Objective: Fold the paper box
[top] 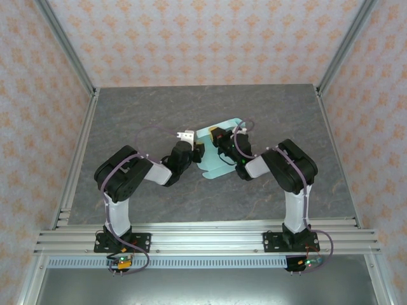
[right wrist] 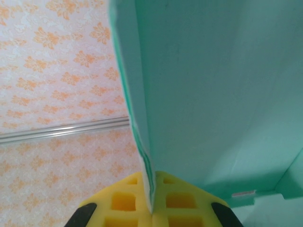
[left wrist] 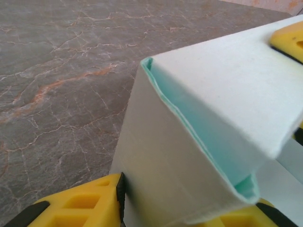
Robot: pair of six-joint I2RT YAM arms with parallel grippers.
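The paper box is pale mint-green card, partly folded, lying mid-table between both grippers. In the left wrist view a folded white-backed wall of the box stands up between my yellow fingers, and the left pad touches it. My left gripper is closing on this folded section; from above the left gripper sits at the sheet's left edge. My right gripper is shut on a thin upright flap of the box. From above the right gripper is over the sheet's far part.
The grey marble-patterned table spreads around the box. Patterned walls and aluminium frame posts enclose it. A yellow finger of the right gripper shows at the top right of the left wrist view.
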